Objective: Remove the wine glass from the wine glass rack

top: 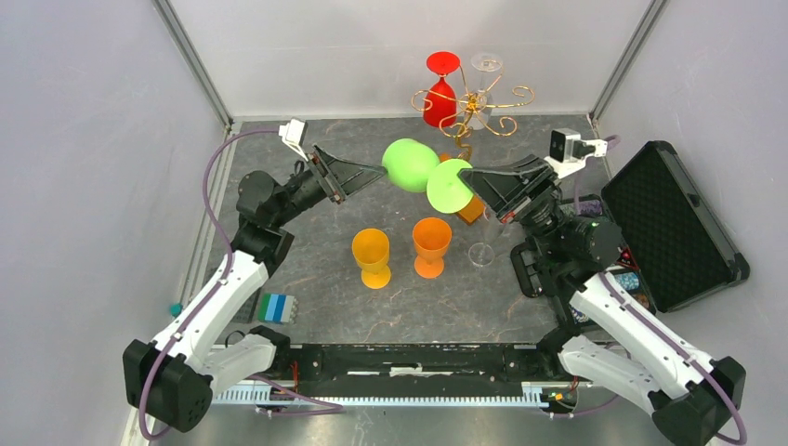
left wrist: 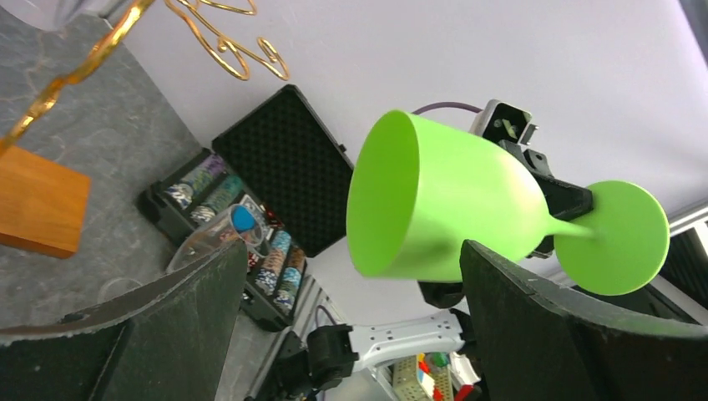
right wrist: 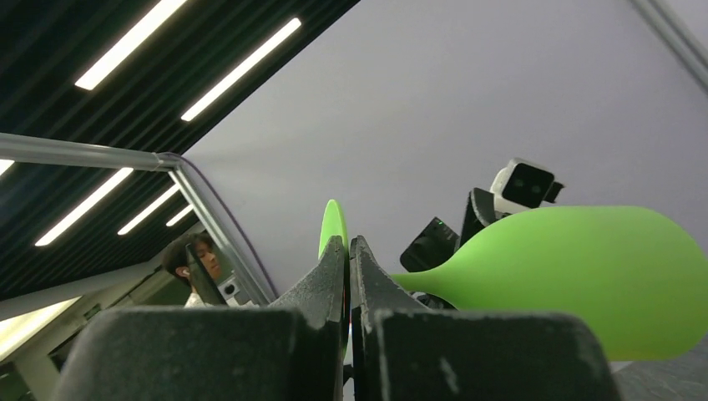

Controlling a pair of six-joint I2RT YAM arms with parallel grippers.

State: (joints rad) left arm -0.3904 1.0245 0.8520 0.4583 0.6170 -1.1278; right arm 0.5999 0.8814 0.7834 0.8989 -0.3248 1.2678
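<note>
A green wine glass (top: 411, 164) hangs on its side above the table's middle, in front of the wine glass rack (top: 476, 104). My right gripper (top: 465, 177) is shut on the rim of its round foot (right wrist: 332, 221); the bowl (right wrist: 576, 276) points left. My left gripper (top: 379, 171) is open, its fingertips right at the bowl's mouth. In the left wrist view the bowl (left wrist: 442, 209) sits just past the wide-apart fingers (left wrist: 150, 317). The rack's gold wire (left wrist: 225, 42) rises from an amber base (left wrist: 37, 200). A red glass (top: 441, 93) and a clear glass (top: 484, 65) hang on it.
Two orange glasses (top: 373, 255) (top: 431, 246) stand on the dark table, with a clear glass (top: 481, 251) to their right. An open black case (top: 671, 223) with poker chips lies at the right. A small blue-green block (top: 276, 307) lies by the left arm.
</note>
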